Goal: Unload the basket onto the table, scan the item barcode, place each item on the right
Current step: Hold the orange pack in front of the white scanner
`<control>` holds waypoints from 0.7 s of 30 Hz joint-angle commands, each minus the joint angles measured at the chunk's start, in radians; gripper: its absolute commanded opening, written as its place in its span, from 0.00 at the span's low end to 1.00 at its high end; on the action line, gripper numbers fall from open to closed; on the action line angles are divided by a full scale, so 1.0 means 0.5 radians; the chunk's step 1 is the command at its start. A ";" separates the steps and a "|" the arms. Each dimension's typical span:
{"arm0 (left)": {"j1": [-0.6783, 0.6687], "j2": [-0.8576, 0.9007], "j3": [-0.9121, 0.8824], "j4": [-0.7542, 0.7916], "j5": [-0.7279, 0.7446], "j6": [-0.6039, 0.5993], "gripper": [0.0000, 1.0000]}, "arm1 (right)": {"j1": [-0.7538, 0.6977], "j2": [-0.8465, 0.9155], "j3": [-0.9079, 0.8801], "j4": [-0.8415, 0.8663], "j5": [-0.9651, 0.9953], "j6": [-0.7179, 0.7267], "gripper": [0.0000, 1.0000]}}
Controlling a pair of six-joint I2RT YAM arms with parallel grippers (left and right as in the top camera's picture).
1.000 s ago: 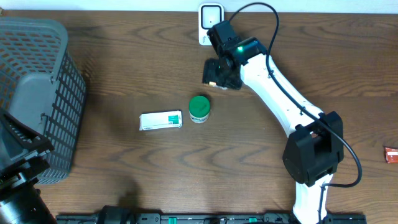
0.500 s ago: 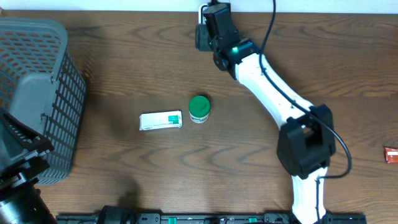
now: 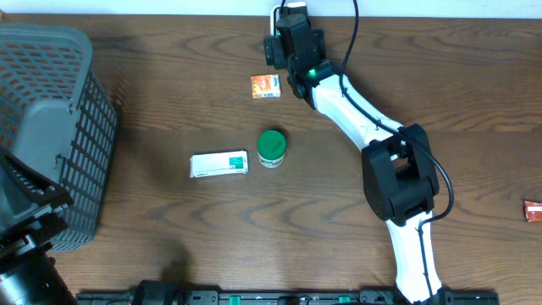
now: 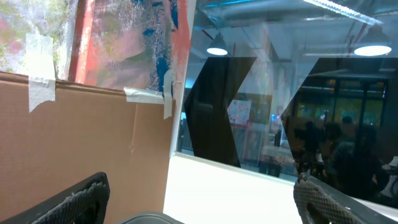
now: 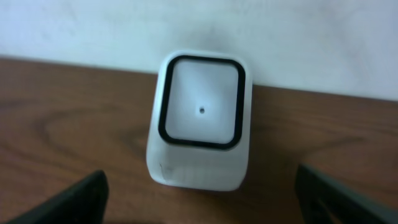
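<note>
Dropped orange box point(image 3: 265, 85) lies free overhead — right end effector point(image 5: 202, 202) open, wrist sees only scanner point(image 5: 200, 121).

no legible text, print on white-green box point(image 3: 219, 164) too small, orange packet point(image 3: 265, 85) seemingly labelled, unreadable

- White scanner point(image 5: 200, 118), black-rimmed window, stands against the back wall point(image 5: 311, 31)
- I see the small orange box point(image 3: 265, 85) lying flat on the table point(image 3: 169, 237), near it
</note>
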 commanded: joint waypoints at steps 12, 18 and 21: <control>0.011 -0.005 0.024 0.008 -0.017 0.018 0.95 | 0.095 0.098 0.022 -0.254 -0.419 0.399 0.99; 0.011 -0.005 0.024 0.008 -0.017 0.018 0.95 | 0.153 0.191 0.022 -0.256 -0.391 0.407 0.99; 0.011 -0.005 0.024 0.008 -0.017 0.018 0.95 | 0.162 0.226 0.022 -0.260 -0.329 0.406 0.99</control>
